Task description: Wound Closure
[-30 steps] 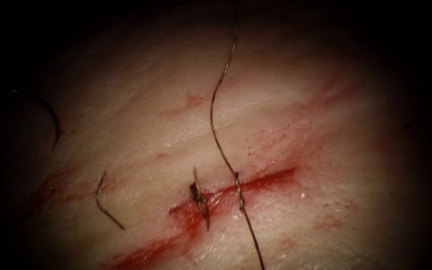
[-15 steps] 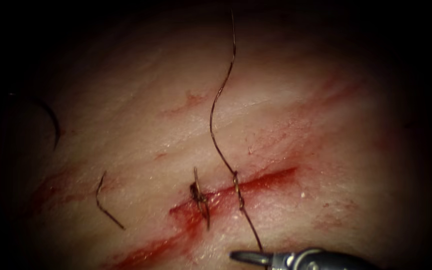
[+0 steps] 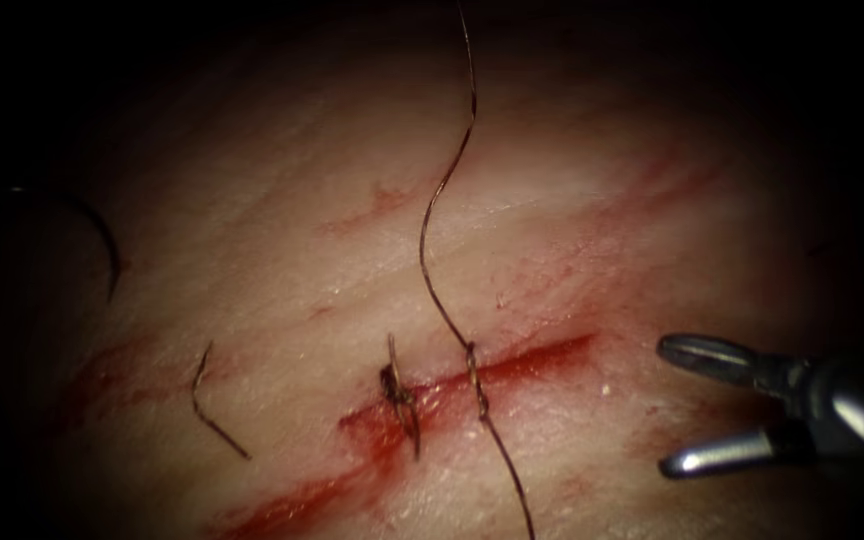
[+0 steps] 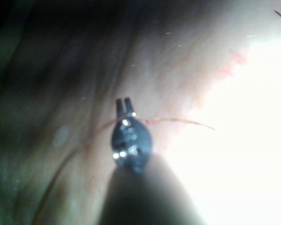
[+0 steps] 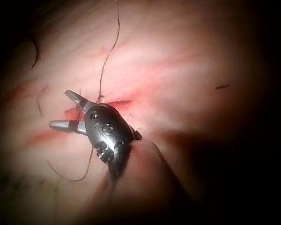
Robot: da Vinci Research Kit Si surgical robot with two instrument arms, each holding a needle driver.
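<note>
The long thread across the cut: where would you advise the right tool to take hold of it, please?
Probably the free strand just above the knot, approached from the right: it lies clear of the tissue there, and the right tool, jaws open and empty, waits on that side of the cut.

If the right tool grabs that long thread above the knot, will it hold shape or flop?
The thread likely flops: it lies in loose waves over the tissue. Its knot at the cut probably anchors it. The right tool, jaws open, holds nothing.
</note>
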